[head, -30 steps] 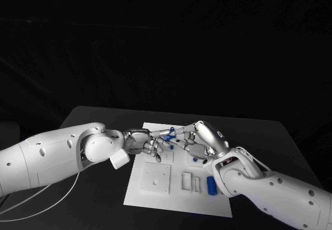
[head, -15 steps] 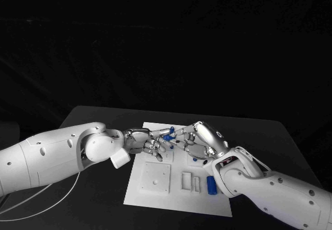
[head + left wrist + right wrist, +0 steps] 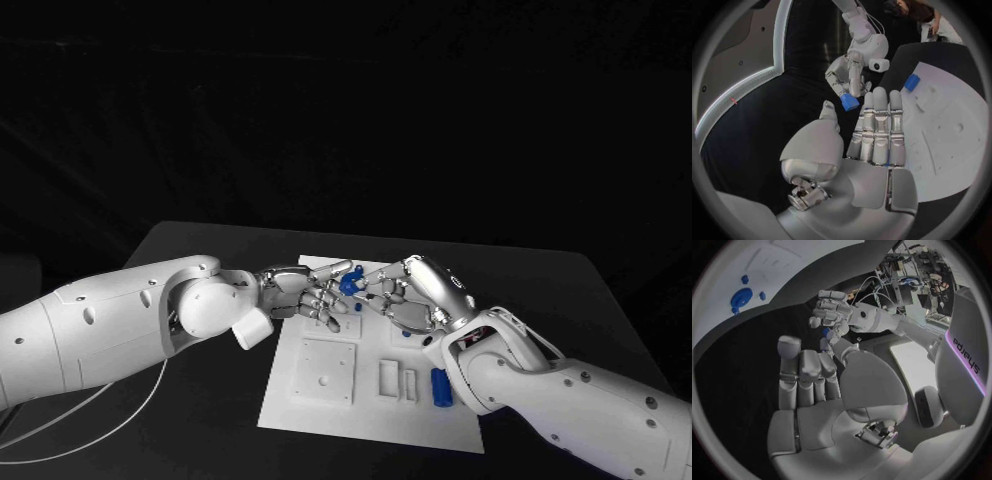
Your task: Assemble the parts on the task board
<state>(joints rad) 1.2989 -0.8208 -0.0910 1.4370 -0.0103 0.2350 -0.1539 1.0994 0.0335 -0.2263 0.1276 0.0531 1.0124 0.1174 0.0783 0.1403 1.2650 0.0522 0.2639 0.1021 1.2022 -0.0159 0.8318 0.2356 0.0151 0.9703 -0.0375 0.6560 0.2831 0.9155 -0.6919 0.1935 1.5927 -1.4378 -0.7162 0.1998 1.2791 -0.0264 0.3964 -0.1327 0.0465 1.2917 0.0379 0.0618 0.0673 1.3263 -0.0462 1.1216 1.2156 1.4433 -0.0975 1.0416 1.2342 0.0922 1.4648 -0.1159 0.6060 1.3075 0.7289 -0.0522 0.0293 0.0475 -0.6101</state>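
The left hand (image 3: pixel 300 296) hovers above the board's (image 3: pixel 325 400) far edge, fingers together and straight, empty, seemingly ready to receive. The right hand (image 3: pixel 407 292) pinches a small blue part (image 3: pixel 351 284) beside it, apparently for transfer.

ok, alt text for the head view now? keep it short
Two white robot arms meet over the white task board on a black table; a small blue part sits between the fingers of the left hand and right hand. A blue cylinder lies on the board's near right.
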